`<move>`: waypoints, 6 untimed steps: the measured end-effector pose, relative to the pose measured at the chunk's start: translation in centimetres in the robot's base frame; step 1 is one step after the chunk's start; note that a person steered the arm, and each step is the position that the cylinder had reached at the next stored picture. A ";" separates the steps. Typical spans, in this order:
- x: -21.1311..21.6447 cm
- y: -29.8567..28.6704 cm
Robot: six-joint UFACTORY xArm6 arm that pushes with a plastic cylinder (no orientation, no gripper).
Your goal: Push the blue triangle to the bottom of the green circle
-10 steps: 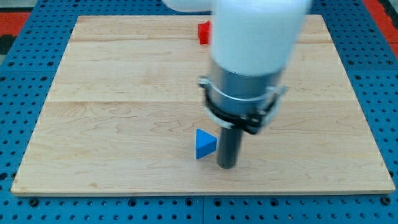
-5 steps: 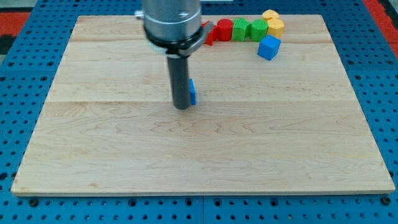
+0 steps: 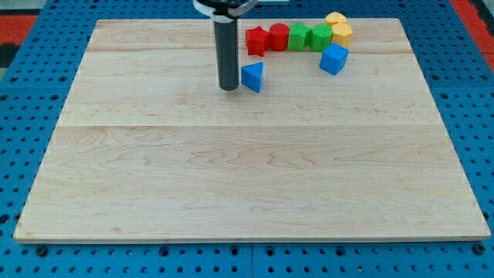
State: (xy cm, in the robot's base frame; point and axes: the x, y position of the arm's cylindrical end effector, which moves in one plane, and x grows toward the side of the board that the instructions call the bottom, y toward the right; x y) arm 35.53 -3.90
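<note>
The wooden board (image 3: 154,177) fills most of the view, lying on a blue perforated table (image 3: 23,255) that shows around its edges. The dark rod (image 3: 227,50) comes down from the view's top, and my tip (image 3: 228,88) rests on the board in its upper half, just left of the blue triangle (image 3: 252,76) and close beside it, though I cannot tell whether they touch (there is no pincer on this arm, only the rod, so nothing is being held).

Along the board's top edge runs a row of blocks, side by side: a red block (image 3: 255,40) of irregular shape, a red round-topped block (image 3: 279,36), a green block (image 3: 298,36), and a second green block (image 3: 319,35); which of these is the circle is hard to make out. Two yellow blocks (image 3: 338,28) sit at the row's right end. A blue cube (image 3: 333,59) lies just below them.

The blue triangle sits below the red irregular block, left of the green ones.
</note>
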 end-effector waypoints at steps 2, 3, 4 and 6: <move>-3.0 9.3; -2.2 11.2; -0.6 12.4; -2.2 15.6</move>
State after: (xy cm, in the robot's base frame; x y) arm 33.31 11.65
